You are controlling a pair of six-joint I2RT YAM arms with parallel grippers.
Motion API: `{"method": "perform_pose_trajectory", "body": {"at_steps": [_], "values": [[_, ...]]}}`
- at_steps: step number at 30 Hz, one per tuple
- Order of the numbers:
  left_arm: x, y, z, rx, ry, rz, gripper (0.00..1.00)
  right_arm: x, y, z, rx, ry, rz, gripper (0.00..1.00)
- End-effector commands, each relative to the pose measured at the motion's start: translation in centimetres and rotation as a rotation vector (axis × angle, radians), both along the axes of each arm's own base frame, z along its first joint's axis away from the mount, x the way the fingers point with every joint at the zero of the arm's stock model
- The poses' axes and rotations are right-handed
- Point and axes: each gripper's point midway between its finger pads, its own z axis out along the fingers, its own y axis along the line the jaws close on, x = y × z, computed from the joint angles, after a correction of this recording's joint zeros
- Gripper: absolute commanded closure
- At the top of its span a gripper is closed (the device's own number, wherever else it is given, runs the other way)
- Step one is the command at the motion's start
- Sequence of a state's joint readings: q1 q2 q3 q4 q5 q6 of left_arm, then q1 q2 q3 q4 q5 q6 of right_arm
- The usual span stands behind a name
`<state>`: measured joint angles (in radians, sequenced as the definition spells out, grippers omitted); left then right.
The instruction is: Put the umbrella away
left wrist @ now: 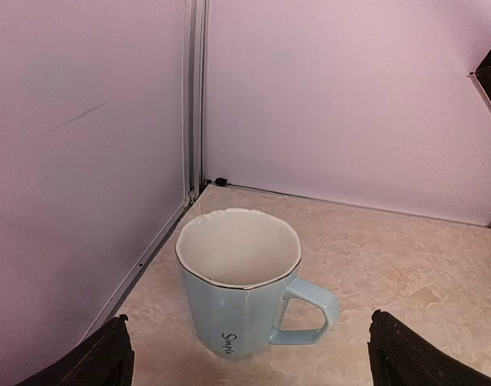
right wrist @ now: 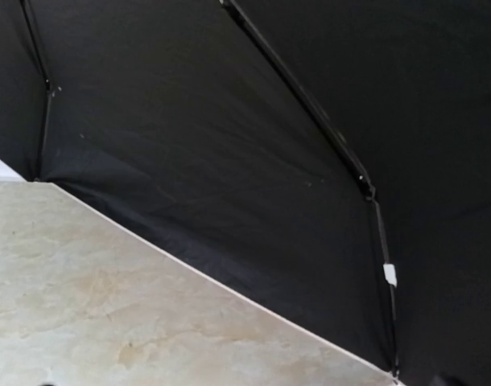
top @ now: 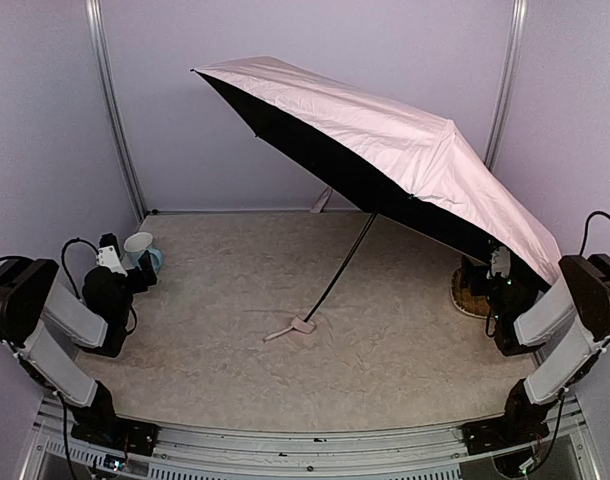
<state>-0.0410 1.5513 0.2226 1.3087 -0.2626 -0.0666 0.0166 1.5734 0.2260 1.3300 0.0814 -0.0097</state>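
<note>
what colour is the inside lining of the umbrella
Black. The umbrella lining shows best in the right wrist view, which it nearly fills.

Pale blue mug (left wrist: pixel 239 293) with a white inside sits upright on the table (top: pixel 235 330), over by the back left corner, handle pointing right in the left wrist view. There's some dark script low on its side, can't read all of it. The tabletop is beige and marbled. A brown woven mat (top: pixel 472 295) lies at the right edge, mostly hidden. The walls (top: pixel 285 130) are plain lilac.
</note>
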Motion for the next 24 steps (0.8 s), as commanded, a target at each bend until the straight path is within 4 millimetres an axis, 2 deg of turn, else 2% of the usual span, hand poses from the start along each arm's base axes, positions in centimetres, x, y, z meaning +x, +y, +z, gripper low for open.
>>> {"method": "perform_pose_trajectory", "body": {"at_steps": [1, 6, 8, 10, 12, 14, 15, 18, 20, 22, 24], "values": [[0.3, -0.2, 0.4, 0.008, -0.011, -0.003, 0.01, -0.1, -0.3, 0.0, -0.004, -0.005, -0.003, 0.00], [0.3, -0.2, 0.4, 0.007, -0.011, -0.005, 0.01, -0.1, -0.3, 0.0, -0.004, -0.004, -0.004, 0.00], [0.4, -1.1, 0.8, 0.030, -0.015, -0.044, 0.01, -0.1, -0.3, 0.0, -0.004, -0.002, -0.004, 0.00], [0.1, -2.3, 2.1, 0.100, -0.016, -0.016, 0.01, -0.1, -0.3, 0.0, -0.004, -0.004, -0.003, 0.00], [-0.9, -3.8, 4.4, 0.163, -0.051, 0.013, 0.01, -0.1, -0.3, 0.0, -0.004, -0.005, -0.003, 0.00], [-2.2, -7.0, 7.1, 0.239, -0.107, -0.020, 0.02, -0.1, -0.3, -0.1, -0.004, -0.002, -0.003, 0.00], [-2.7, -9.3, 8.4, 0.282, -0.123, -0.066, 0.04, -0.1, -0.3, 0.0, -0.004, -0.003, -0.004, 0.00], [-4.5, -18.0, 11.0, 0.360, -0.125, -0.298, 0.07, -0.1, -0.3, 0.0, -0.004, -0.003, -0.003, 0.00], [-6.3, -24.2, 11.1, 0.357, -0.107, -0.549, 0.08, -0.1, -0.3, 0.0, -0.004, -0.004, -0.003, 0.00], [-8.7, -29.7, 10.7, 0.257, -0.099, -0.849, 0.07, -0.1, -0.3, 0.0, -0.004, -0.003, -0.003, 0.00], [-11.0, -34.0, 9.1, 0.173, -0.067, -1.131, 0.07, -0.1, -0.3, -0.1, -0.005, -0.001, -0.003, 0.00]]}}
